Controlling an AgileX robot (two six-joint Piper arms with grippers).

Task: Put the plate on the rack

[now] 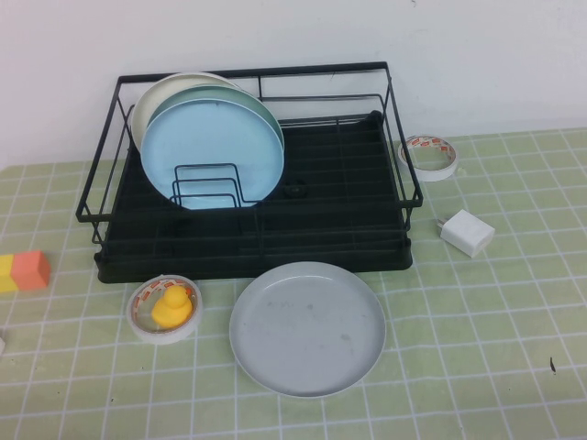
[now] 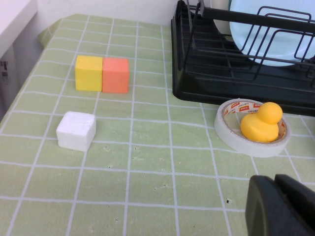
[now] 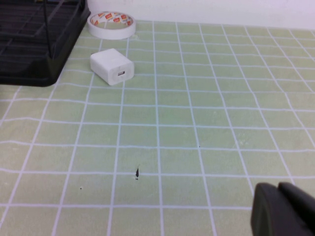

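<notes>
The pale grey plate [image 1: 307, 327] lies flat on the green tiled mat, just in front of the black wire rack [image 1: 339, 211]. The rack holds three upright plates at its left: a light blue one [image 1: 213, 147] in front, a pale green one and a cream one behind. The rack also shows in the left wrist view [image 2: 206, 73]. My left gripper [image 2: 275, 189] is shut and empty, high over the mat near the tape roll, left of the plate. My right gripper [image 3: 278, 194] is shut and empty over bare mat right of the plate. Neither gripper shows in the high view.
A tape roll with a yellow duck inside [image 1: 163, 308] [image 2: 252, 128] sits left of the plate. Yellow and orange blocks [image 1: 23, 271] [image 2: 102, 73] and a white cube [image 2: 76, 130] lie at the far left. A white charger [image 1: 467, 232] [image 3: 112, 66] and another tape roll [image 1: 429, 157] lie right of the rack.
</notes>
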